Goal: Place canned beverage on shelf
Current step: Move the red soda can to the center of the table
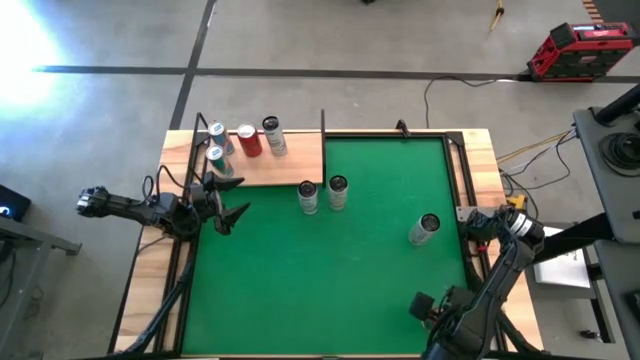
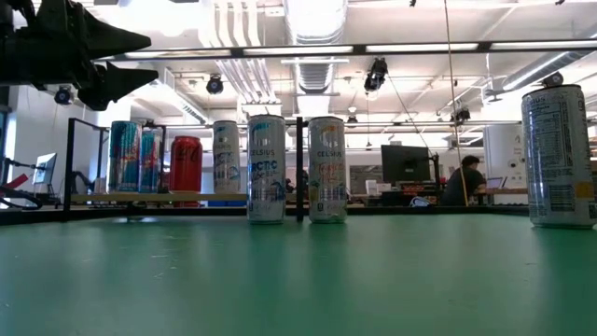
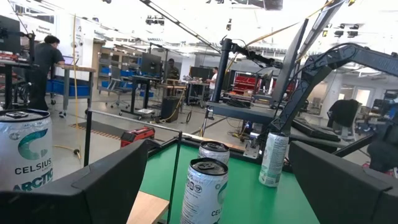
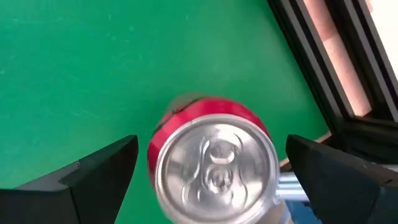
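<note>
Left gripper (image 1: 225, 200) sits spread wide and empty, just off the near edge of the shelf (image 1: 280, 170), a flat light-wood board with thin black rods at its edges, at the table's far-left corner. In the low view its dark fingers (image 2: 112, 61) hang above the level of the can tops. The left wrist view looks out between the two fingers with nothing between them.

Four cans stand upright on the shelf: a blue-and-silver can (image 1: 217, 133), a second blue-and-silver can (image 1: 215, 157) just beside the gripper, a red can (image 1: 248, 140) and a white-and-dark slim can (image 1: 273, 135).

Just past the shelf's near-right corner, on the green mat (image 1: 330, 270), two white Celsius cans stand upright side by side: one (image 1: 308, 197) and its neighbour (image 1: 337, 192). A grey printed can (image 1: 425, 229) stands alone, well apart, toward the mat's right side.

Right gripper (image 4: 211, 177) is at the table's near-right corner, fingers spread. Its wrist view looks straight down on a red can with a silver pull-tab top (image 4: 214, 165), upright between the two fingers; contact with either finger cannot be told. This can is hidden under the arm in the high view.

A person (image 2: 464, 182) sits at a desk in the room beyond.
</note>
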`<action>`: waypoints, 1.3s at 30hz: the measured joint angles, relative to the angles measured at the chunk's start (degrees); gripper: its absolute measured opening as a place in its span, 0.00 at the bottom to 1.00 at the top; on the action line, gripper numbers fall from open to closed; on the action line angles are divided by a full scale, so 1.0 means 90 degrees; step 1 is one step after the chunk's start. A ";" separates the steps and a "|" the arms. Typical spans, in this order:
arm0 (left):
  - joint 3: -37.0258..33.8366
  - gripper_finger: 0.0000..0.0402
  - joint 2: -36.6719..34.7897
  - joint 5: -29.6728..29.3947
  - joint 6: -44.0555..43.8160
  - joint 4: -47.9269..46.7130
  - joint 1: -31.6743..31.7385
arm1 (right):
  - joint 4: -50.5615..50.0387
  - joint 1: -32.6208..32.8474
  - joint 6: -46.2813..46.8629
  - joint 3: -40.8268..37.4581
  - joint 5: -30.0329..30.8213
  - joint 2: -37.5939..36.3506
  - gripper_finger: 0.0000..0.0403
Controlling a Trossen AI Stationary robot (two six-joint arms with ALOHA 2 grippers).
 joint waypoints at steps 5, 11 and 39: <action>0.0000 0.93 0.0000 -0.0001 0.0000 0.0002 0.0000 | 0.0201 0.0000 -0.0324 -0.0300 -0.0005 0.0002 0.99; 0.0000 0.93 0.0000 0.0000 0.0000 0.0000 -0.0001 | 0.0452 0.0000 -0.0926 -0.0532 0.0159 0.0001 0.99; 0.0000 0.93 0.0000 0.0000 0.0000 0.0002 -0.0002 | 0.1288 -0.1078 -0.2537 -0.0543 0.0141 0.0007 0.74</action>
